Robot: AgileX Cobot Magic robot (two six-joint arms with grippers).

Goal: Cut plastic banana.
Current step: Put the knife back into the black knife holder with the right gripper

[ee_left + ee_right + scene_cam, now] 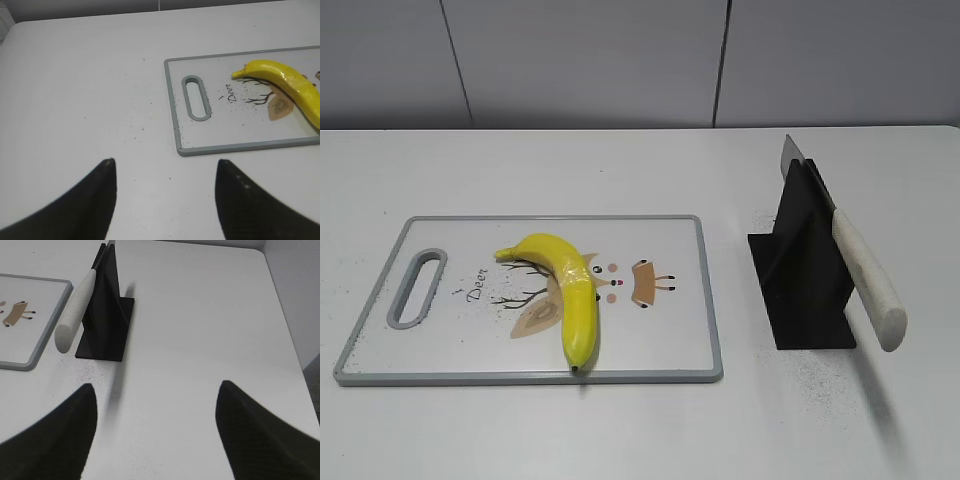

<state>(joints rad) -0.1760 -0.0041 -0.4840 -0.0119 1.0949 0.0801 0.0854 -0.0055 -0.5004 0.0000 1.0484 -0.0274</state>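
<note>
The plastic banana [570,290] is glossy yellow and curved, with a dark tip toward the front. It lies on the white cutting board [670,340] with a grey rim. It also shows in the left wrist view [290,87] on the board [235,147]. A knife with a white handle [867,280] rests slanted in a black stand [805,290]; the right wrist view shows the handle [75,310] and the stand [107,310]. My left gripper [165,167] is open and empty over bare table, left of the board. My right gripper [156,392] is open and empty, right of the stand. Neither gripper shows in the exterior view.
The board has a grey handle slot [417,288] at its left end and a tan deer print [535,318] under the banana. A grey panelled wall [620,60] stands behind the white table. The table's right edge [285,315] shows in the right wrist view.
</note>
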